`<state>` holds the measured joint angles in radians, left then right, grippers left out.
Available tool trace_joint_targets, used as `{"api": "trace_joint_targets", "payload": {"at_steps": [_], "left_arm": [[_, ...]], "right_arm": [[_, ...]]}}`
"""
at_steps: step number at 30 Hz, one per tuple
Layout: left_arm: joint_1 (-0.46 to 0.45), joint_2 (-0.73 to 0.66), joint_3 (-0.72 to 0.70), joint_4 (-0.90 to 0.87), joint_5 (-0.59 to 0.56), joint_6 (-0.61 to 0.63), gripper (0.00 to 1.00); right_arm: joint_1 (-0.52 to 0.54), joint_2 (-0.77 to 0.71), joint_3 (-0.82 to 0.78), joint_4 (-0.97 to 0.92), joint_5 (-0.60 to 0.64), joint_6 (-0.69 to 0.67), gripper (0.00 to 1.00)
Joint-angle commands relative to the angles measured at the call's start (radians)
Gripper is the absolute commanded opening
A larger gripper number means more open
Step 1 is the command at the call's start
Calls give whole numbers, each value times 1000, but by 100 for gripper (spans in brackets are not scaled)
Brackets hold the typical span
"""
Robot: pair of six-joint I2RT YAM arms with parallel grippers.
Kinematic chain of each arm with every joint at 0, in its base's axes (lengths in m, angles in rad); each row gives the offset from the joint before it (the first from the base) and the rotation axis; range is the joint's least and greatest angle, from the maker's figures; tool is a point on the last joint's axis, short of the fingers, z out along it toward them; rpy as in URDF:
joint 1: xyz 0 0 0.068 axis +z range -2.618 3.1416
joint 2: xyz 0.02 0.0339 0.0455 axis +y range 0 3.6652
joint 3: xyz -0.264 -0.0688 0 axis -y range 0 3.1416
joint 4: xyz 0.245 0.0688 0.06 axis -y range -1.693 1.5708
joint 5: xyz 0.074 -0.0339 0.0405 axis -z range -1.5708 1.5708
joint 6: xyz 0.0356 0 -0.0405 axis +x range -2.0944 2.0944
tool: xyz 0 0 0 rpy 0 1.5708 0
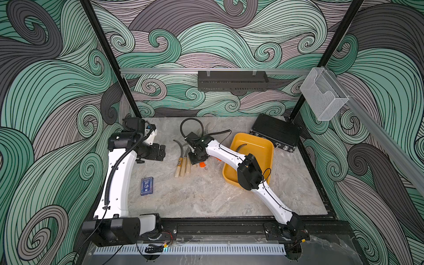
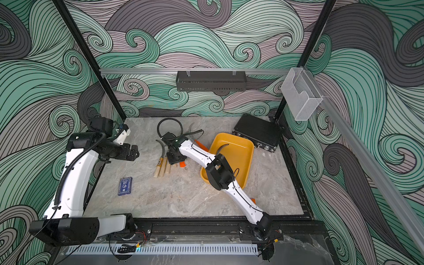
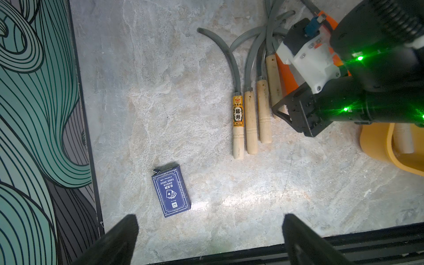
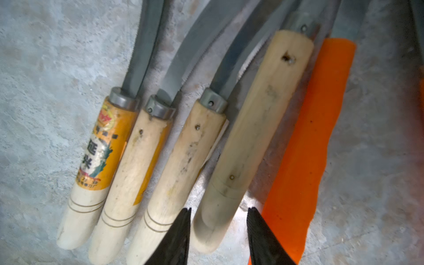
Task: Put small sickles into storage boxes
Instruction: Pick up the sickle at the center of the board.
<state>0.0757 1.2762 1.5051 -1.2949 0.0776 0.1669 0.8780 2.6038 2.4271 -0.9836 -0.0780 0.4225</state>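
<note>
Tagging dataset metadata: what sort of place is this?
Probably a robot data-collection cell, not a real workshop: swirl-printed walls on an aluminium frame, left arm and right arm on a front rail, staged sickles and a yellow tray on the marble-look tabletop.

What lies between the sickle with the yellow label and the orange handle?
Three plain wooden-handled sickles lie side by side there, clear in the right wrist view. The right gripper straddles the one beside the orange handle.
</note>
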Motion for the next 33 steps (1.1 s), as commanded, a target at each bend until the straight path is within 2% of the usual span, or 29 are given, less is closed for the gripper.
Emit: {"api": "trace_joint_targets", "payload": {"at_steps": [1, 12, 18, 23, 28, 33], "left_arm": [[1, 9, 34, -24, -10, 8, 99], [1, 14, 17, -16, 8, 15, 99], [0, 18, 17, -11, 23, 12, 99], [1, 18, 14, -4, 27, 15, 99], [1, 14, 15, 3, 36, 20, 99], [0, 8, 21, 11, 43, 18, 99]], "right_arm": [[6, 25, 24, -3, 15, -10, 43], [4, 52, 42, -5, 23, -36, 43], [4, 34, 0, -13, 56, -45, 41], [4, 10, -56, -21, 74, -53, 33], [4, -28, -117, -32, 87, -41, 20], [0, -67, -146, -30, 86, -30, 13]]}}
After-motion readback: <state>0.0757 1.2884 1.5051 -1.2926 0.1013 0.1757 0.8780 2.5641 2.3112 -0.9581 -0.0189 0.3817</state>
